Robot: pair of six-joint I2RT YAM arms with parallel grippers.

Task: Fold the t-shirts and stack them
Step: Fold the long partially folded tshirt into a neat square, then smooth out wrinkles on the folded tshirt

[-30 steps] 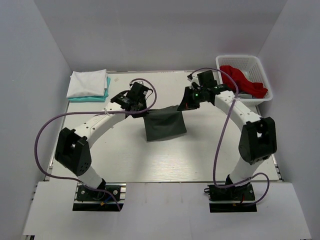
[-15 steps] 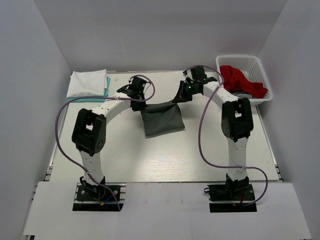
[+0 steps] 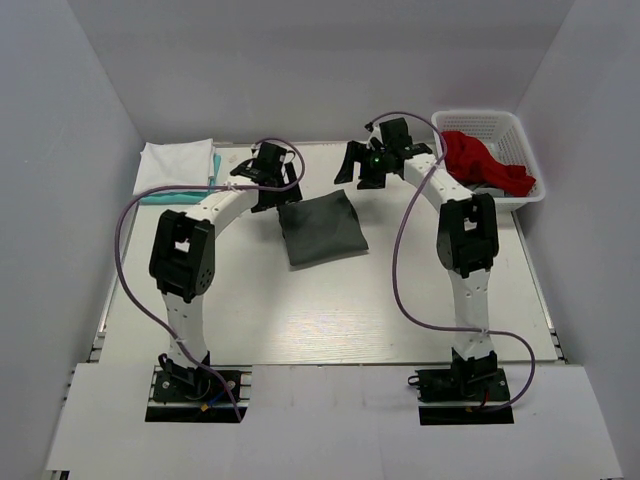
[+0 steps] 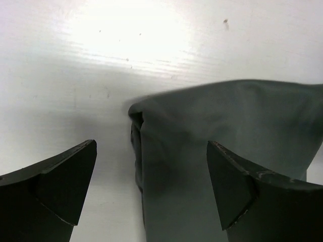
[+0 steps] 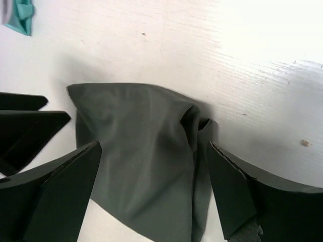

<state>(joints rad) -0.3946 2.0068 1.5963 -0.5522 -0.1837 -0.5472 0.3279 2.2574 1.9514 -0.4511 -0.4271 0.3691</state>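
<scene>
**A:** Far-left corner of the table (image 3: 300, 310): a white shirt (image 3: 178, 165) stacked on a teal shirt (image 3: 160, 198). Next, the left gripper (image 4: 151, 176) hangs spread wide and empty above the grey shirt (image 3: 320, 228), at its far-left corner.

**B:** That one lies folded mid-table, toward the far edge. The right gripper (image 5: 151, 176) is wide too, nothing held, over the bunched far-right corner.

**A:** Soft, light cloth, I'd say. It'll sag and unfold. Pinch all layers at both far corners.

**B:** And the red shirt (image 3: 485, 160) sits crumpled in the basket (image 3: 520, 135), far-right corner.
</scene>
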